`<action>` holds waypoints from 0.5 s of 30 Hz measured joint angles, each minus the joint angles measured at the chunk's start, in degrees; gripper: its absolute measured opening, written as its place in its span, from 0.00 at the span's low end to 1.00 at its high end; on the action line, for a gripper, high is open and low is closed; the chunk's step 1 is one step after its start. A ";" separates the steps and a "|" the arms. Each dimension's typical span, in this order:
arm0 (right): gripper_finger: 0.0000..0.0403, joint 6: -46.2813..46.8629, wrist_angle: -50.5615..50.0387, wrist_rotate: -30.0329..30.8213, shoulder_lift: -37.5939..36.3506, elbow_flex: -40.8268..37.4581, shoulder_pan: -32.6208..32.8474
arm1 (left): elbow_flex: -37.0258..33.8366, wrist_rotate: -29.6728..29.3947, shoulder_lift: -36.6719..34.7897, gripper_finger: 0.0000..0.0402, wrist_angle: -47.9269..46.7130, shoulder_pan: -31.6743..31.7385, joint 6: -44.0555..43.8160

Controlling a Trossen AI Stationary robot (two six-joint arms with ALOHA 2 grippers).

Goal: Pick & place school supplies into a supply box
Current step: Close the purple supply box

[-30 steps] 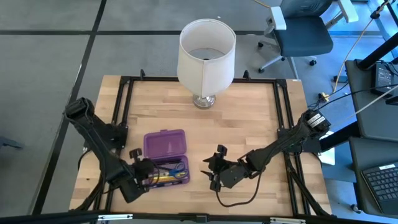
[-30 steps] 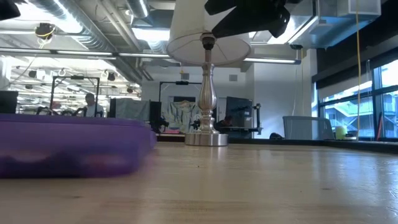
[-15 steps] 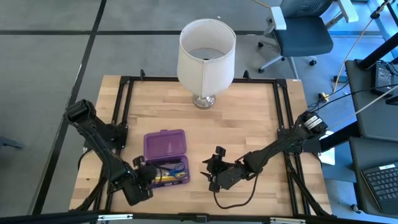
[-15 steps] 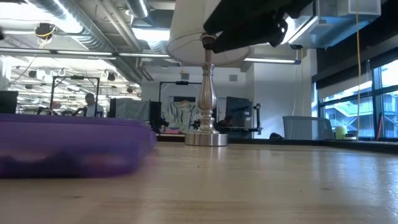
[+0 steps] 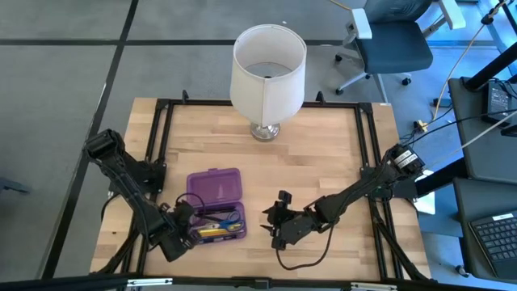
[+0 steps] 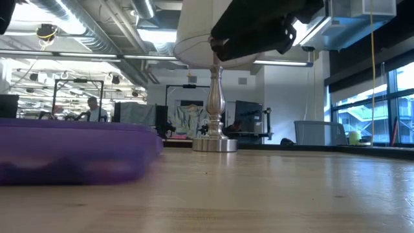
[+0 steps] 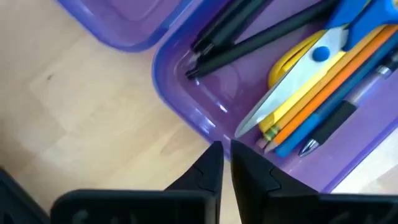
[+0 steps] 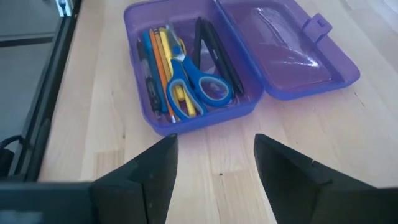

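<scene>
Two halves of the purple pencil case (image 8: pixel 205 109) are lying open flat near the table's (image 5: pixel 323 170) front-left corner, lid (image 8: pixel 292 53) hinged back toward the lamp (image 5: pixel 268 77). It's see-through purple plastic with rounded corners and a little clasp on the lid. Sitting inside the tray are blue-handled scissors (image 8: pixel 196 87), black pens (image 8: pixel 214 46), and a bunch of orange, yellow and blue pencils and pens (image 8: pixel 157 59) all lined up lengthwise. The left gripper (image 7: pixel 225 163) is hanging right at the tray's rim on the left end, fingers pinched together with nothing in them. The right gripper (image 8: pixel 214 158) is hovering to the right of the case, toward the table's front edge, fingers spread wide and holding nothing.
</scene>
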 joint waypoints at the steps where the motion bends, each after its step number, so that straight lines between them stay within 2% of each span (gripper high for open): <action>1: 0.53 -0.16 -0.02 -0.02 0.00 0.00 0.00 | 0.00 0.30 0.00 0.07 0.00 -0.06 -0.48; 9: 0.53 -0.14 -1.83 -0.09 0.00 0.00 -0.02 | 0.00 1.48 0.00 0.19 0.00 -0.09 -5.33; 15: 0.53 0.05 -3.00 -0.13 0.00 -0.01 -0.02 | 0.00 2.95 -0.02 0.28 -0.01 -0.04 -12.53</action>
